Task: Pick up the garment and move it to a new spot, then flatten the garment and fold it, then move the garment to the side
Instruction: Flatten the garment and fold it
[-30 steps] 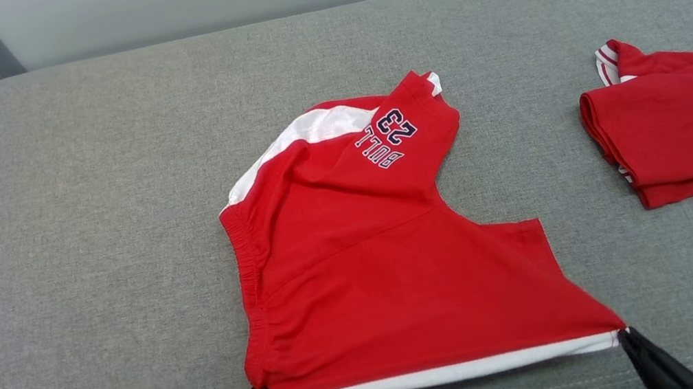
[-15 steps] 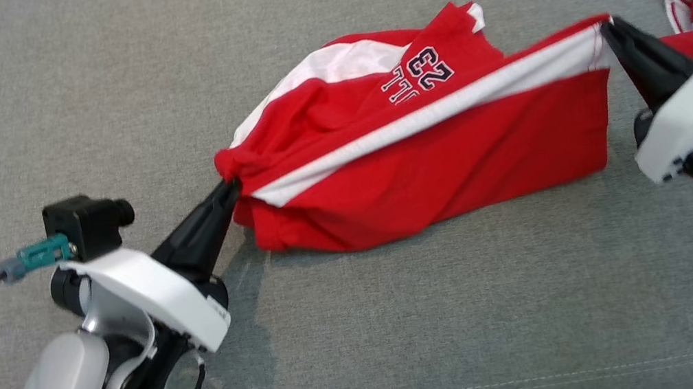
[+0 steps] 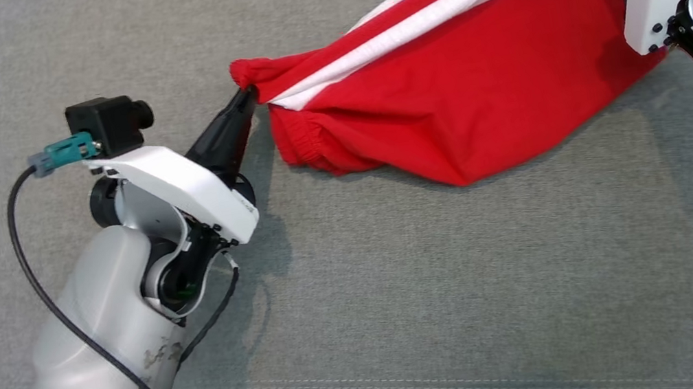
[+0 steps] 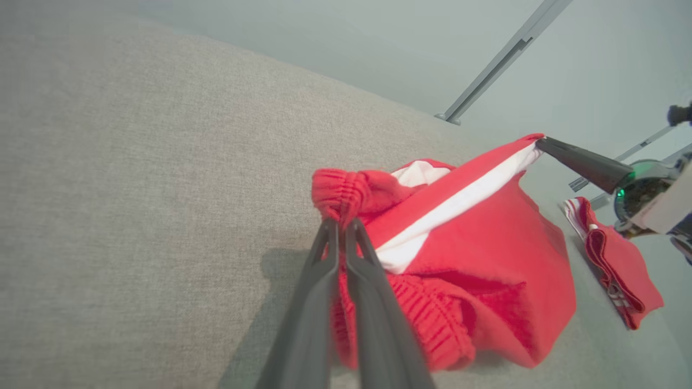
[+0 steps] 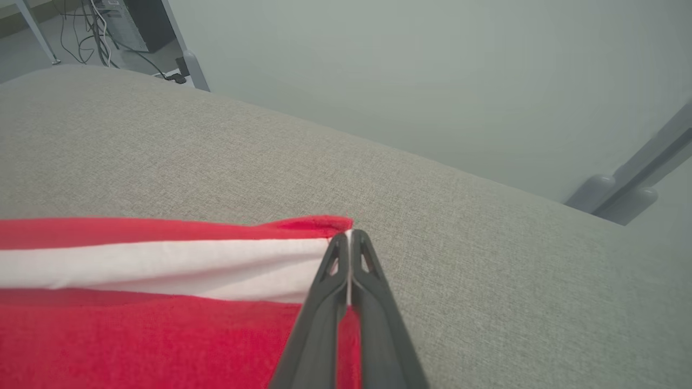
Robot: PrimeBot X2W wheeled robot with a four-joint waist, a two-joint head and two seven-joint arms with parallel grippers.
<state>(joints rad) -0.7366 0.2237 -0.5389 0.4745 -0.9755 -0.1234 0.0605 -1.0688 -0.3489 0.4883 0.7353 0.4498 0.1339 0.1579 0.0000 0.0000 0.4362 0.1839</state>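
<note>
Since a second ago, both grippers have lifted the garment's (image 3: pixel 475 83) white-striped edge off the grey surface (image 3: pixel 404 296). The left gripper (image 3: pixel 248 93) is clamped on the bunched waistband corner. From there the taut edge runs up and rightward to the right gripper (image 5: pixel 347 237), which is pinched shut on the far corner. The cloth below the edge drapes onto the surface. A folded red cloth (image 4: pixel 616 270) lies apart, further right.

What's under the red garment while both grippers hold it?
Under the red garment: grey fabric surface and a shadow along its near edge. Its lower fold rests on the surface, so anything beneath that patch is covered.
</note>
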